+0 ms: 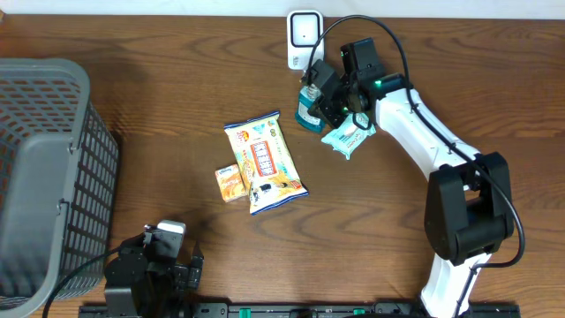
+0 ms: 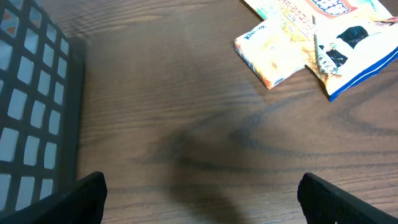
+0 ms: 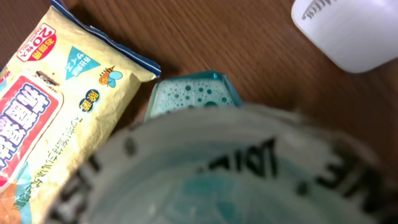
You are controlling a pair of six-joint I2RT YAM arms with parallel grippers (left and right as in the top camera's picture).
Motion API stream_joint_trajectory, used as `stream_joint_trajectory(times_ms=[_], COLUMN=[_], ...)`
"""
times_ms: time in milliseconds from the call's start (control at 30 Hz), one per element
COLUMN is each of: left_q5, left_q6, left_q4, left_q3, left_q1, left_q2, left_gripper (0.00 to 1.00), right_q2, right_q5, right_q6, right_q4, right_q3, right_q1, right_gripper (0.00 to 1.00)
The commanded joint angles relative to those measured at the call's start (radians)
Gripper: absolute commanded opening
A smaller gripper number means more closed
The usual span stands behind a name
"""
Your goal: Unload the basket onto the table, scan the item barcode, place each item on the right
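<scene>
Since I cannot tell if the right claw (image 1: 331, 104) grips the white pack (image 1: 346, 139), hold tight, then face the scanner (image 1: 305, 31).

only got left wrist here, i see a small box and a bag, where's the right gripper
Observer: The right gripper is at the far side of the table, right over a teal pack.
Operator: anything there to scan it with
Observer: Yes, a white scanner stands at the far edge, just behind that pack.
Operator: what else is close by
Observer: A teal bottle lies right beside the teal pack.
</scene>
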Motion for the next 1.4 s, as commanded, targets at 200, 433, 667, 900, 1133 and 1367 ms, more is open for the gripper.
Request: stream_joint_trajectory(times_ms=[200, 433, 667, 900, 1133, 1367], left_q5=[-0.005, -0.005, -0.005, -0.005, -0.005, -0.005], left_q6=[-0.013, -0.013, -0.013, -0.013, -0.013, -0.013], left_q4=[-0.002, -0.002, -0.003, -0.003, -0.003, -0.003], left_q3=[-0.002, -0.002, -0.002, -0.002, -0.002, -0.002], left_q1=[0.005, 0.005, 0.005, 0.005, 0.005, 0.005], left_q2=[-0.001, -0.001, -0.001, -0.001, 0.000, 0.000], left_gripper=[0.98, 0.98, 0.98, 0.98, 0.98, 0.98], right_q2=[-0.093, -0.118, -0.119, -0.119, -0.141, -0.349], right_q5=[-0.016, -0.016, -0.006, 0.251, 0.432, 0.460], right_q6=[0.042, 0.124, 0.190, 0.330, 0.522, 0.595], right_q4=[-0.174, -0.286, -0.261, -0.175, -0.192, -0.315], right_q3=[0.006, 0.006, 0.006, 0.006, -0.004, -0.060], right_q1=[-0.010, -0.006, 0.016, 0.111, 0.232, 0.248], right_gripper=[0.15, 0.10, 0.10, 0.02, 0.02, 0.02])
